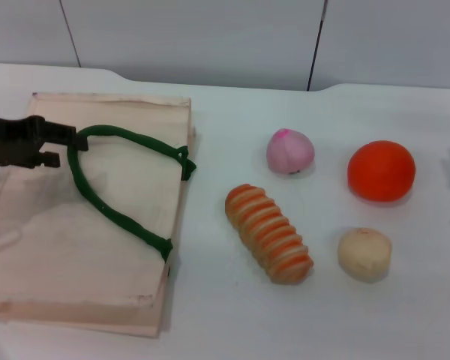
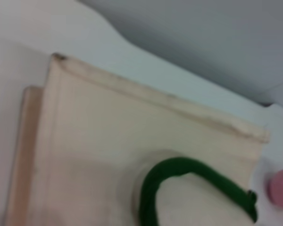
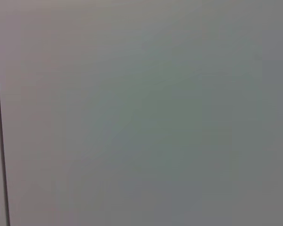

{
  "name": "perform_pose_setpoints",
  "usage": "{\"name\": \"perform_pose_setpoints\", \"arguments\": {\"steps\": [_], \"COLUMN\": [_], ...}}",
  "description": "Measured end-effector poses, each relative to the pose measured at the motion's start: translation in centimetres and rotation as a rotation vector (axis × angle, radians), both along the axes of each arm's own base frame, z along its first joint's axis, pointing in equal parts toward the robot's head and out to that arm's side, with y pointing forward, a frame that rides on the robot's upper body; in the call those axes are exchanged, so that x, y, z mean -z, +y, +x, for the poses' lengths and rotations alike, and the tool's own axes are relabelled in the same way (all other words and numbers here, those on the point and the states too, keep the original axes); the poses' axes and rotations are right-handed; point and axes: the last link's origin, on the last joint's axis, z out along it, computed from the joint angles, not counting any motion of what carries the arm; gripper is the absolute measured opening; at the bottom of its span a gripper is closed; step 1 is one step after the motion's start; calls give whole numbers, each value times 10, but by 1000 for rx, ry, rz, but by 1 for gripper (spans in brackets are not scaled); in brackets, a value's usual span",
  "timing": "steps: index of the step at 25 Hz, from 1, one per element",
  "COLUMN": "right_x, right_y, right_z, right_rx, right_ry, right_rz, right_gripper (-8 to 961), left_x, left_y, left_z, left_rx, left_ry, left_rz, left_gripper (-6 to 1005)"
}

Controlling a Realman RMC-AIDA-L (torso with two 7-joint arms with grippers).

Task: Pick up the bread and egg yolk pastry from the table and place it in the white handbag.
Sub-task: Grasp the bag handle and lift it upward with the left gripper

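The bread [image 1: 269,233], a long ridged loaf striped orange and tan, lies diagonally on the table. The egg yolk pastry [image 1: 364,254], a small pale beige ball, sits near it on the right, apart. The white handbag [image 1: 127,247], flat, cream fabric with green rope handles [image 1: 109,211], lies to the left of the bread.

The left gripper [image 1: 64,146] seems to meet the green handle [image 1: 112,202], fingers indistinct.
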Motion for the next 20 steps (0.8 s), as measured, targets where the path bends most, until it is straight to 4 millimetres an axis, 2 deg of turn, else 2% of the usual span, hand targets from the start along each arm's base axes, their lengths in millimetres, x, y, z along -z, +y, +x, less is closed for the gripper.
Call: {"name": "perform_pose_setpoints", "arguments": {"steps": [7,16,20], "right_x": [0,0,0], "right_y": [0,1,1], "right_z": [0,-2,-3], "right_rx": [-1,-6,-8], "right_ry": [0,2,4], "right_rz": [0,0,-1], "right_gripper": [883,883,883], "left_x": [9,10,16], "left_y": [0,16,21], "left_z": [-7,-5,-3], "left_rx": [-45,-33,-17], "left_ry": [69,148,169], "left_rz": [-58,-17,-26], "left_gripper": [680,678,677]}}
